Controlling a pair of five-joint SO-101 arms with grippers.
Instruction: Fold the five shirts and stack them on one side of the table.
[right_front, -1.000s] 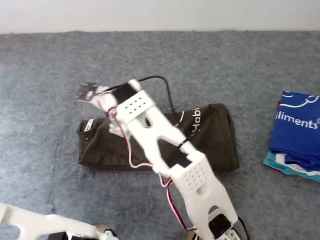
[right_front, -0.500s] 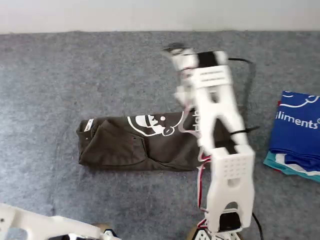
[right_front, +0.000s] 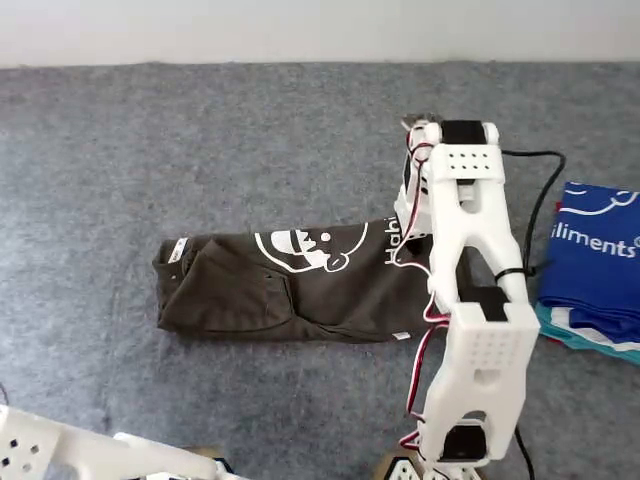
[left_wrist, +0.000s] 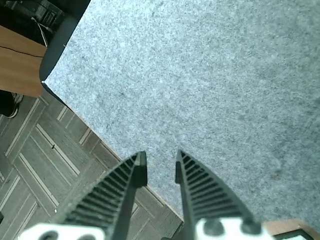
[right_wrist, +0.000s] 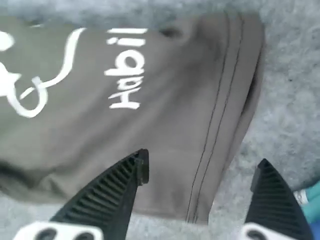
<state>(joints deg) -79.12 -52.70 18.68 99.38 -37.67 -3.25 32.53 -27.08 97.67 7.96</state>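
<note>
**Brown shirt (right_front: 300, 285) folded, middle of the table (right_front: 200, 130)**

White print facing up. Sitting near a stack (right_front: 595, 265) of folded ones, blue on top, over at the right edge. Right gripper (right_wrist: 202, 167) above the shirt's right end, spread wide, holding nothing. Left gripper (left_wrist: 160, 165) over the table's edge, parted just a crack, also empty.

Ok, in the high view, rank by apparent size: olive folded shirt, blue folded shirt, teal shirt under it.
1. Dark olive folded shirt.
2. Blue printed folded shirt, cut off by the picture's edge.
3. Teal folded shirt, just a strip showing beneath.
</note>
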